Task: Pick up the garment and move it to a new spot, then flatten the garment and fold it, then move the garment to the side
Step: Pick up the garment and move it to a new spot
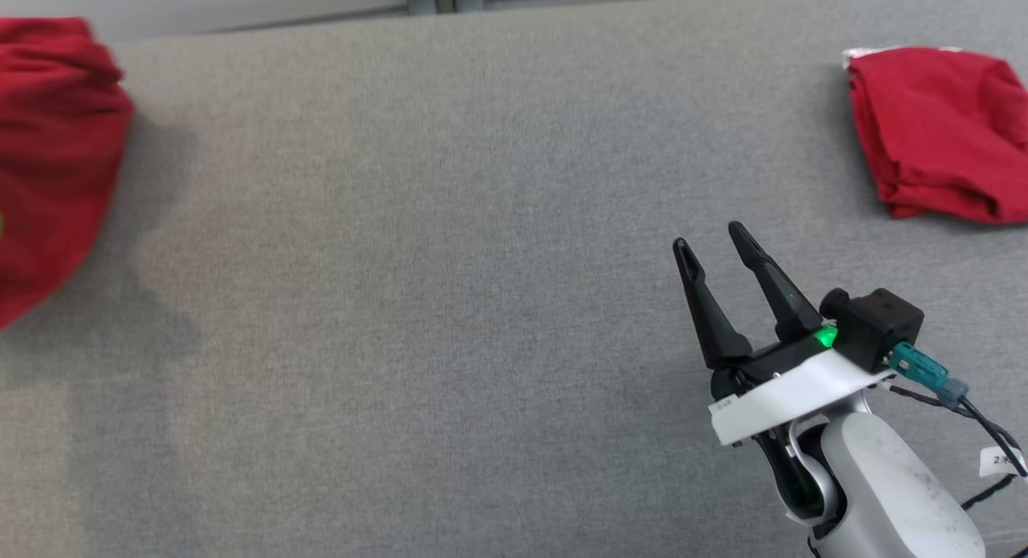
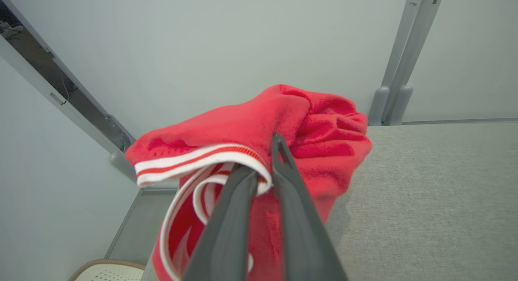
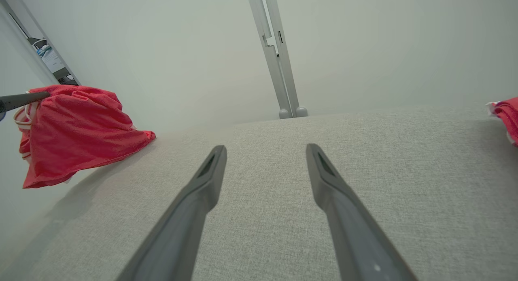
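Note:
The garment [image 2: 315, 131] is red with white-striped trim, bunched up and lifted above the far left end of the grey fabric table [image 1: 450, 301]. My left gripper [image 2: 262, 156] is shut on the garment at its striped hem, and cloth hangs down around the fingers. In the head view the garment [image 1: 56, 156] fills the left edge and casts a shadow on the table. The right wrist view shows the garment [image 3: 77, 127] hanging at the left. My right gripper [image 1: 707, 241] hovers over the table's right front, open and holding nothing, and its fingers [image 3: 210, 172] stand wide apart.
A second red garment [image 1: 936, 132] lies folded at the table's far right. A grey wall with a vertical post [image 3: 279, 70] runs behind the table. A woven basket rim [image 2: 109, 271] shows below the table's left end.

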Robot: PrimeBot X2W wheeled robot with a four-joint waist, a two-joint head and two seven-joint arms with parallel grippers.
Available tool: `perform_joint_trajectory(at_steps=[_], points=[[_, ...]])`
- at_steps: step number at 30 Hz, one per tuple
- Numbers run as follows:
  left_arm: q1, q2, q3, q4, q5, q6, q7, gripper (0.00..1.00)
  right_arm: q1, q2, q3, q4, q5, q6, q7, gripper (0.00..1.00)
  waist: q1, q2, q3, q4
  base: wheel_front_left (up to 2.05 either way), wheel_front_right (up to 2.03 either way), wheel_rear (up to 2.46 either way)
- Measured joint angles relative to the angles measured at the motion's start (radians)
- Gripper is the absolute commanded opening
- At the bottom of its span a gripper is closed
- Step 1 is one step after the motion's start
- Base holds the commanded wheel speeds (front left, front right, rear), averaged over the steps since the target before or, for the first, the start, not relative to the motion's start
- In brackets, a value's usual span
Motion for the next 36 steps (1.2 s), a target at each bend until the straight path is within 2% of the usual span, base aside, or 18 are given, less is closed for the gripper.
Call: perform_joint_trajectory(at_steps=[4, 6, 10, 13, 16, 17, 18, 19, 24, 28, 33, 36], points=[[0.054, -0.064, -0.070, -0.188, -0.015, 0.001, 0.035, 0.00, 0.030, -0.002, -0.029, -0.001, 0.008, 0.000, 0.000, 1.00, 0.0000, 0.0000, -0.062, -0.009, 0.00, 0.00, 0.00], [0.084, -0.109, -0.100, -0.285, -0.014, 0.017, 0.055, 0.00, 0.042, -0.004, -0.045, -0.002, 0.013, 0.000, 0.000, 1.00, -0.0001, 0.0000, -0.087, -0.016, 0.00, 0.00, 0.00], [0.184, -0.250, -0.192, -0.467, -0.012, 0.078, 0.095, 0.00, 0.054, -0.008, -0.068, -0.001, 0.020, 0.000, 0.000, 1.00, 0.0000, 0.0000, -0.117, -0.042, 0.00, 0.00, 0.00], [0.264, -0.369, -0.285, -0.501, 0.012, 0.123, 0.092, 0.00, 0.060, -0.008, -0.064, 0.010, 0.023, 0.000, 0.000, 1.00, -0.0001, 0.0000, -0.124, -0.070, 0.00, 0.00, 0.00], [0.307, -0.457, -0.366, -0.442, 0.044, 0.129, 0.058, 0.00, 0.054, -0.001, -0.051, 0.021, 0.028, 0.000, 0.000, 1.00, -0.0001, 0.0000, -0.120, -0.102, 0.00, 0.00, 0.00], [0.313, -0.478, -0.386, -0.415, 0.051, 0.129, 0.045, 0.36, 0.050, -0.002, -0.050, 0.024, 0.029, 0.000, 0.000, 1.00, -0.0001, 0.0000, -0.117, -0.111, 0.00, 0.00, 0.00], [0.317, -0.497, -0.415, -0.379, 0.068, 0.123, 0.032, 1.00, 0.044, -0.002, -0.046, 0.029, 0.030, 0.000, 0.000, 1.00, 0.0000, 0.0000, -0.114, -0.121, 0.00, 0.00, 0.00], [0.319, -0.514, -0.432, -0.347, 0.069, 0.112, 0.017, 1.00, 0.039, -0.004, -0.047, 0.033, 0.030, 0.000, 0.000, 1.00, -0.0001, 0.0000, -0.109, -0.132, 0.00, 0.00, 0.00], [0.315, -0.536, -0.457, -0.249, 0.069, 0.085, -0.056, 1.00, 0.035, -0.011, -0.057, 0.042, 0.032, 0.000, 0.000, 1.00, -0.0001, -0.0001, -0.091, -0.158, 0.00, 0.00, 0.00], [0.307, -0.527, -0.445, -0.252, 0.069, 0.077, -0.122, 1.00, 0.042, -0.015, -0.065, 0.044, 0.030, 0.000, 0.000, 1.00, -0.0001, 0.0000, -0.099, -0.151, 0.00, 0.00, 0.00], [0.358, -0.490, -0.409, -0.358, 0.000, 0.059, -0.125, 1.00, 0.069, -0.029, -0.066, 0.043, 0.028, 0.000, 0.000, 1.00, 0.0000, 0.0000, -0.129, -0.121, 0.00, 0.00, 0.00], [0.408, -0.423, -0.379, -0.438, -0.004, 0.088, -0.114, 1.00, 0.082, -0.039, -0.061, 0.043, 0.029, 0.000, 0.000, 1.00, 0.0000, -0.0001, -0.155, -0.095, 0.00, 0.00, 0.00]])
